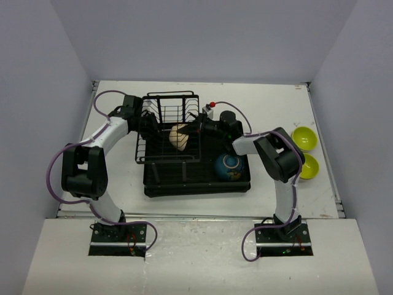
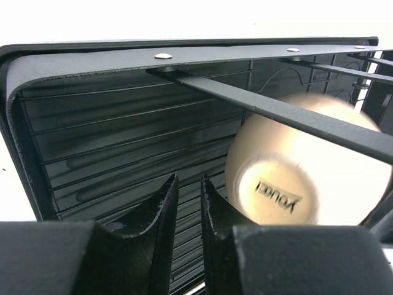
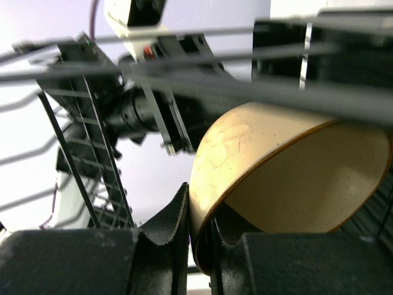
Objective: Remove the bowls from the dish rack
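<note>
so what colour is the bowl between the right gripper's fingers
Tan with fine speckles; the bowl shows best in the right wrist view.

In the left wrist view the tan bowl [image 2: 276, 160] is blurred; the left pincer [image 2: 189, 184] hides its lower edge.

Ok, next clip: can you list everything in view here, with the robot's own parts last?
tan bowl: one, tan, on edge inside the wire part of the rack.
blue bowl: one, glossy blue, on the rack's tray, right side.
lime-green bowls: two, lime-green, on the table right of the rack, next to each other.
dish rack: one, black, middle of the table.
table: one, white, under everything.
left gripper: one, black, at the rack's left side, fingers narrowly apart, holding nothing.
right gripper: one, black, reaching in from the right, pinching the tan bowl's rim.
</note>
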### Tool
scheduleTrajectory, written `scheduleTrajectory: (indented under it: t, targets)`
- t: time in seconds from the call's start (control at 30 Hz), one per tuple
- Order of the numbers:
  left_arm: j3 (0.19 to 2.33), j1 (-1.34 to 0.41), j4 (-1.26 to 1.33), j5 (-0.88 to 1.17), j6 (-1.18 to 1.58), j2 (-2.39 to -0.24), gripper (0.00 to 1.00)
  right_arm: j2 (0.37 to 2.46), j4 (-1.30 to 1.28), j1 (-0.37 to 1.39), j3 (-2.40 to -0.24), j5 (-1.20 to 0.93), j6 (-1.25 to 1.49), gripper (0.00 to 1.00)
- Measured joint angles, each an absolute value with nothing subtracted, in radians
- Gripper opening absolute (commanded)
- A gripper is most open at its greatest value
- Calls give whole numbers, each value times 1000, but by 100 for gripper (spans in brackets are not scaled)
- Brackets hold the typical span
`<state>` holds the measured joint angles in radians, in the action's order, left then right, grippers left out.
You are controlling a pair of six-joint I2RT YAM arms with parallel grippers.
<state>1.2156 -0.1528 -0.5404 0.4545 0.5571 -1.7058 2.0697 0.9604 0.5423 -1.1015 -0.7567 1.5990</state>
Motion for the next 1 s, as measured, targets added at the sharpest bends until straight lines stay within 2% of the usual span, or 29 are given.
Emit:
scheduleTrajectory:
  t: [0.3, 0.47, 0.57, 0.73, 0.9, 1.0]
  targets:
    - [1216, -153, -540, 461, 557, -1705, 24, 1909, 894, 514, -954, -862, 1557, 0]
    - [1216, -153, -540, 461, 557, -1705, 24, 1758, 742, 491, -933, -910, 1432, 0]
    - [1216, -153, -540, 460, 558, -1705, 24, 1666, 533, 474, -976, -923, 1284, 0]
    - [1216, -153, -540, 460, 558, -1705, 24, 1566, 63, 383, -1166, -868, 997, 0]
    - [1216, -153, -539, 460, 558, -1705, 24, 1530, -332, 202, -1351, -650, 762, 0]
    - [1216, -153, -539, 459, 558, -1705, 24, 1613, -548, 116, -1544, -441, 645, 0]
